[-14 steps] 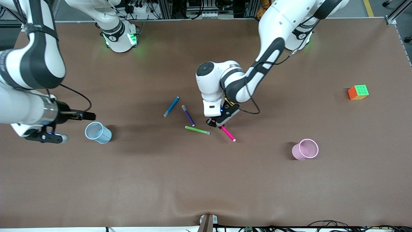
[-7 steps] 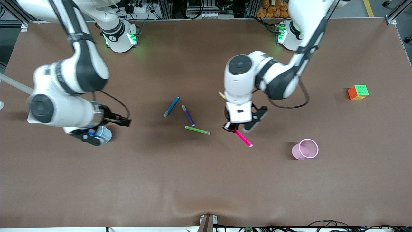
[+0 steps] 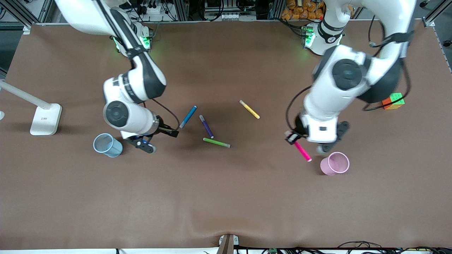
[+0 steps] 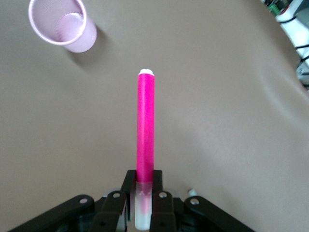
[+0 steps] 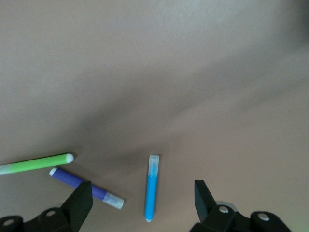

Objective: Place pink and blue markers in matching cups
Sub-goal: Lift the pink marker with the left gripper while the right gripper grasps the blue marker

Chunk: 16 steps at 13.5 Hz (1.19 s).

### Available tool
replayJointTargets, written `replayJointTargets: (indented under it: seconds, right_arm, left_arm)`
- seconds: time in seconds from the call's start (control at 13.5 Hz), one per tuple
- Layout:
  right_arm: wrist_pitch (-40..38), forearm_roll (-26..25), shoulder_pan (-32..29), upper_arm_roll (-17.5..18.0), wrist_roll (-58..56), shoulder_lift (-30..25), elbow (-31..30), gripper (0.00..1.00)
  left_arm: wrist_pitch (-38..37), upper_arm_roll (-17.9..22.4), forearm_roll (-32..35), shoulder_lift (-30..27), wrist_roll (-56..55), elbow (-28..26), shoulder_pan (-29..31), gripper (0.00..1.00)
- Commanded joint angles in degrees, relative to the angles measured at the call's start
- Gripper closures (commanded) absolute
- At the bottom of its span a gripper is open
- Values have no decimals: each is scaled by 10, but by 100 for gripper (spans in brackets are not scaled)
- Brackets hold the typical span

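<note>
My left gripper [image 3: 294, 138] is shut on the pale end of the pink marker [image 3: 303, 151], which hangs slanted over the table just beside the pale pink mesh cup [image 3: 335, 163]. The left wrist view shows the pink marker [image 4: 146, 125] clamped in the left gripper [image 4: 145, 191], with the pink cup [image 4: 60, 24] off to one side. My right gripper [image 3: 160, 140] is open in the air between the pale blue cup [image 3: 107, 145] and the blue marker [image 3: 188, 116]. In the right wrist view the blue marker [image 5: 152, 187] lies on the table under the wide right gripper [image 5: 142, 193].
A dark purple pen [image 3: 206, 126], a lime-green pen [image 3: 216, 142] and a yellow pen [image 3: 249, 109] lie mid-table near the blue marker. A colour cube [image 3: 393, 101] sits toward the left arm's end. A white stand [image 3: 44, 118] is at the right arm's end.
The left arm lifted the pink marker off the table and carried it toward the pink cup. The right arm swung from past the blue cup to a spot near the blue marker.
</note>
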Motion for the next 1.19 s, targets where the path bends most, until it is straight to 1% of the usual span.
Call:
replayJointTargets:
  seconds: [0.0,0.07,0.22,0.52,0.74,0.96,1.11]
  right_arm:
    - [51,10,8,-5,3,-1,-53,26]
    - [60,10,13,-5,3,4,-63,32]
    - [82,10,18,-5,3,9,-80,38]
    - [117,11,27,-4,25,26,-94,42]
    - [152,11,44,-4,63,42,-100,46]
    - [163,11,54,-4,78,55,-100,50]
    - [163,11,62,-4,95,57,-101,56]
  left_arm:
    - [-63,-7,-36,-5,60,22,48,100]
    - [-77,-7,-44,-6,95,23,65,100]
    - [-98,-7,-61,-9,171,22,107,100]
    - [-117,-5,-92,-2,287,22,166,100]
    - [-119,-2,-142,16,302,22,203,100]
    - [-119,0,-214,49,319,22,235,100]
    - [-117,0,-258,77,319,22,253,100]
